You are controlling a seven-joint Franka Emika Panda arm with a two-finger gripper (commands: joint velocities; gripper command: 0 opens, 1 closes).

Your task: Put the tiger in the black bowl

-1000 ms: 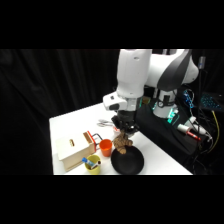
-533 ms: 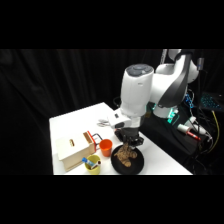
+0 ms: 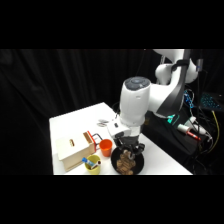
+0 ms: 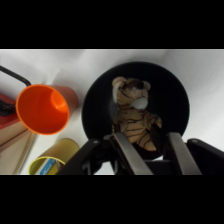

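The tiger, a striped tan toy, lies inside the black bowl with its head toward the far rim. In the side view the tiger shows as a brown lump in the black bowl near the table's front edge. My gripper hangs just above the bowl, open, its two fingers spread on either side of the tiger's hind end. In the side view the gripper is right over the bowl.
An orange cup stands just left of the bowl. A yellow cup sits in front of it. A wooden box with a red part stands further left. Equipment and cables fill the right side.
The arm came down and moved slightly right, bringing the tiger from above the bowl into it. The fingers now stand apart around the tiger.
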